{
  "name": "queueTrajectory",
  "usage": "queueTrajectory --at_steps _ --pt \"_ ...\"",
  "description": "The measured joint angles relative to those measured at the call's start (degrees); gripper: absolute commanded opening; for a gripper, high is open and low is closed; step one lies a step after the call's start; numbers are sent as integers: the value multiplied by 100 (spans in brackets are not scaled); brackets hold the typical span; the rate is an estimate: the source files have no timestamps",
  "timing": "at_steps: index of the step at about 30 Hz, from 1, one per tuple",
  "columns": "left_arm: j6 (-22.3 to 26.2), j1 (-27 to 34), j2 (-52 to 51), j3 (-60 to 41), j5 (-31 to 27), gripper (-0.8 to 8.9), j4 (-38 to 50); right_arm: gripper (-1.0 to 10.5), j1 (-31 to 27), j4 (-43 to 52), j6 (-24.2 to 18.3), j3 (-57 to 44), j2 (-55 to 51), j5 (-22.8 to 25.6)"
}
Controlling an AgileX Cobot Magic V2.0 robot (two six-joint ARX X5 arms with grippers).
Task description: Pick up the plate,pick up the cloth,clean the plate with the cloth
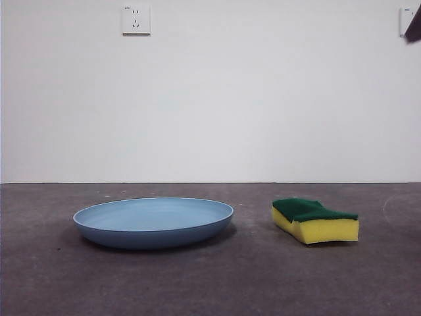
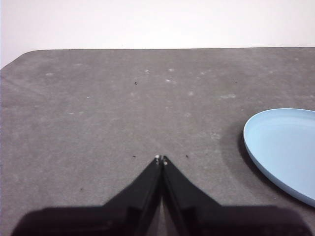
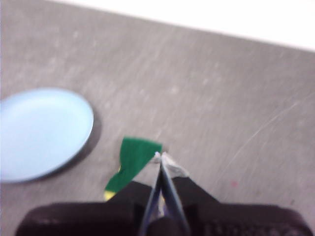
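Observation:
The light-blue plate (image 1: 153, 221) lies flat on the dark grey table, left of centre in the front view. It also shows in the left wrist view (image 2: 285, 150) and the right wrist view (image 3: 39, 132). The cloth is a yellow sponge with a green scouring top (image 1: 316, 220), lying flat to the plate's right, apart from it. My left gripper (image 2: 161, 159) is shut and empty above bare table beside the plate. My right gripper (image 3: 160, 156) is shut and empty, high above the sponge (image 3: 132, 162); it shows as a dark tip (image 1: 414, 25) at the front view's top right corner.
The table (image 1: 210, 283) is dark grey with faint scuffs; its far edge meets a white wall. A wall socket (image 1: 135, 19) is high on the wall. The table's rounded corner (image 2: 19, 56) shows in the left wrist view.

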Motion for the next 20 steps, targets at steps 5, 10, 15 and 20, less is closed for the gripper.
queueTrajectory --at_steps 5,10,15,20 --pt "0 0 0 0 0 -3 0 0 -1202 525 -459 -549 -710 -1244" --pt "0 0 0 0 0 -3 0 0 -2404 1279 -533 -1327 -1351 -1808" --pt "0 0 0 0 0 -3 0 0 -3058 1698 -356 -2055 -1954 -2020" --pt "0 0 0 0 0 -3 0 0 -3281 1681 -74 -2734 -2481 -2017"
